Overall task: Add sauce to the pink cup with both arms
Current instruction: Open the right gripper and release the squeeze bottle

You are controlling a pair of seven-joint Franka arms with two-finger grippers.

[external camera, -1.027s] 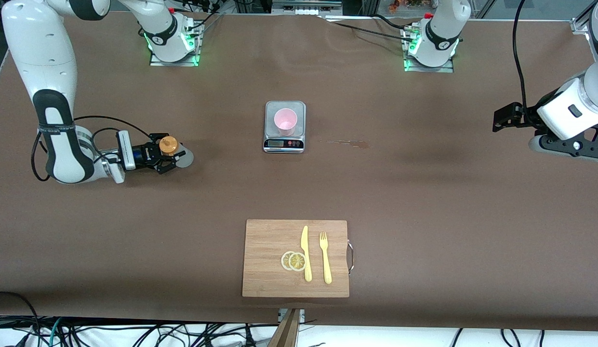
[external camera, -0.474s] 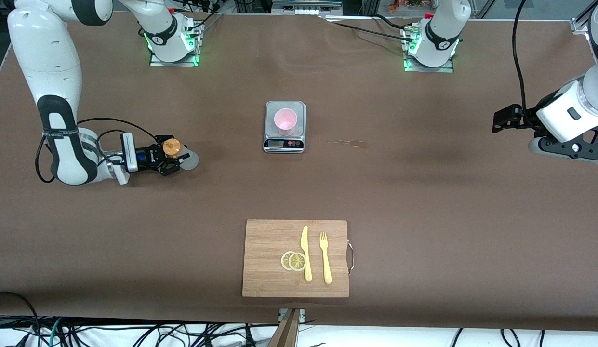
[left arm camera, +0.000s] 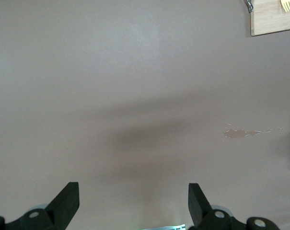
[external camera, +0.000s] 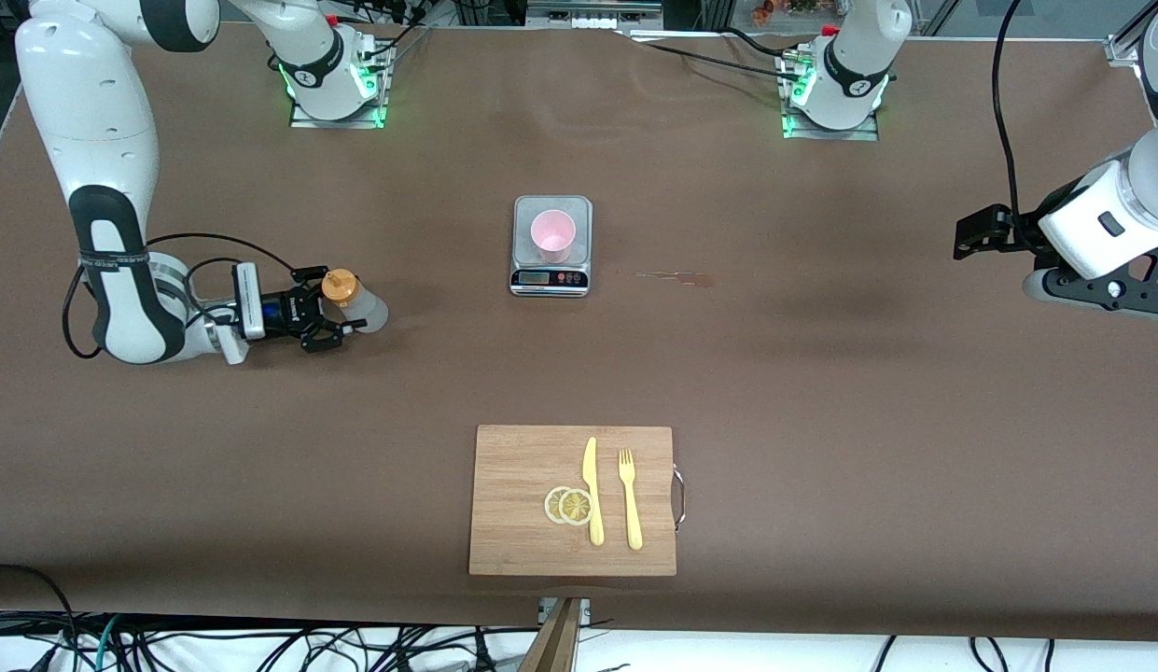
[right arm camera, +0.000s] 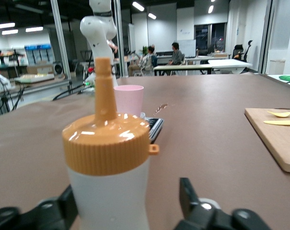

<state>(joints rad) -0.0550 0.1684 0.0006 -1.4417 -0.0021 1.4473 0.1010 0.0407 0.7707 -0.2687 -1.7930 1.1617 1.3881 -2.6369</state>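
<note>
Nearest the front camera lies a board (external camera: 573, 500) carrying a knife (external camera: 592, 491), a fork (external camera: 629, 498) and two lemon slices (external camera: 569, 505) just beside the knife. Farther off, toward the right arm's end of the table, the bottle (external camera: 353, 302) stands upright on the table. The right gripper (external camera: 324, 311) sits low around it with jaws parted, one finger (right arm camera: 191, 199) clear of the bottle's side. Farther still, mid-table, the cup (external camera: 552, 235) stands upright on a scale (external camera: 551, 245), with open table between it and the bottle. Beside the scale, toward the left arm's end, a streak of sauce (external camera: 676, 276) lies on the table. The left gripper (left arm camera: 133, 203) hangs with jaws wide and nothing between them over that end, well apart from the cup.
</note>
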